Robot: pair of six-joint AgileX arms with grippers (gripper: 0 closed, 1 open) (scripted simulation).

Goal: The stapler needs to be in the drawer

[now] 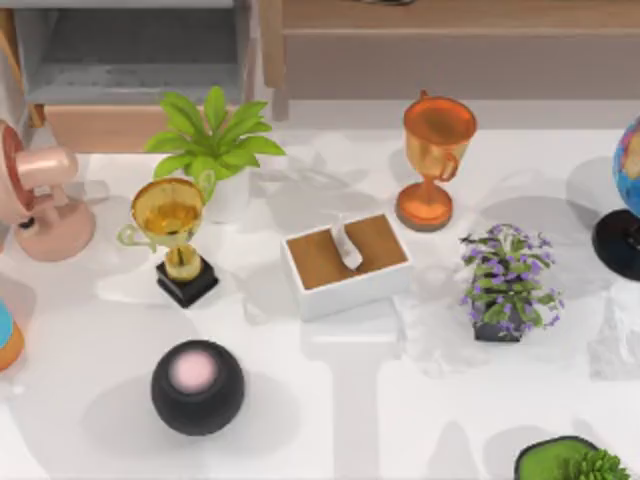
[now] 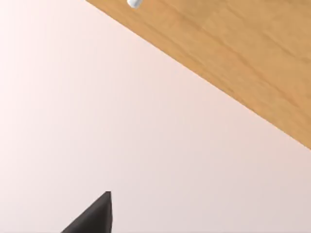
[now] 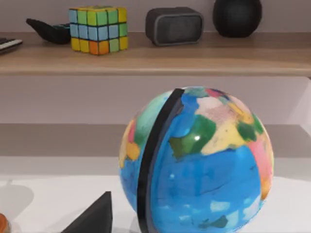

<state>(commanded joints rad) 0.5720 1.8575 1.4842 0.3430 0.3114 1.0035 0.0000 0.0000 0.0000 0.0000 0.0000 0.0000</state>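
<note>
The drawer (image 1: 100, 126) stands pulled out at the table's back left. It has grey inner walls, a grey floor and a pale orange-tan front panel, and what I see of its inside holds nothing. The stapler is out of view. In the left wrist view a dark tip of my left gripper (image 2: 92, 216) hangs over white table, close to a tan wooden panel (image 2: 243, 58) with a small white knob (image 2: 134, 3). In the right wrist view a dark tip of my right gripper (image 3: 92, 216) sits just before the globe (image 3: 204, 160).
On the table stand a pink fan (image 1: 40, 205), a leafy plant (image 1: 215, 140), a gold trophy (image 1: 175, 235), a tissue box (image 1: 345, 262), an orange trophy (image 1: 435, 160), a purple-flowered plant (image 1: 505, 280), a black sphere with a pink top (image 1: 197, 387) and the globe (image 1: 625, 200). The brown shelf unit (image 3: 155, 58) runs along the back.
</note>
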